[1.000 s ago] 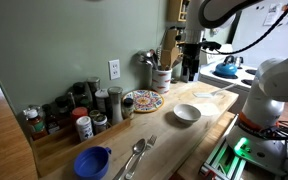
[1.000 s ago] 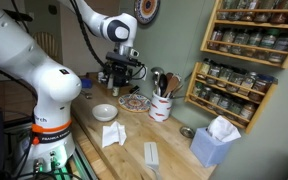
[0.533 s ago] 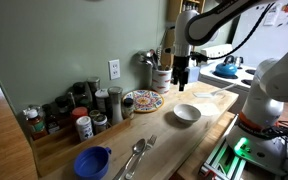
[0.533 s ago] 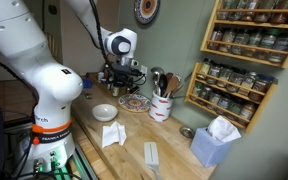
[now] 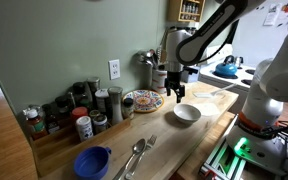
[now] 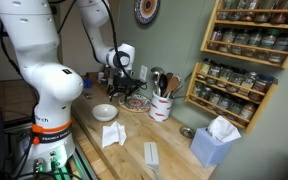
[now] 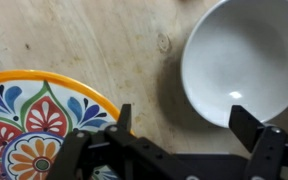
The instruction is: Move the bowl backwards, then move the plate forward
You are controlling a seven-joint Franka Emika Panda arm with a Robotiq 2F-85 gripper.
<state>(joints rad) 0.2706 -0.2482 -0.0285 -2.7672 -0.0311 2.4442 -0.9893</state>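
While the gripper (image 5: 179,94) hung low over the counter (image 5: 169,135) with its fingers (image 7: 246,125) spread wide and nothing between them, the bowl (image 7: 246,60) sat toward the counter's front edge and the plate (image 7: 34,125) lay close to its back edge. The first step, shifting the bowl backwards, looked not yet done. The next move called for dropping one finger inside the bowl's rim, pinching it, then drawing it toward the back edge.
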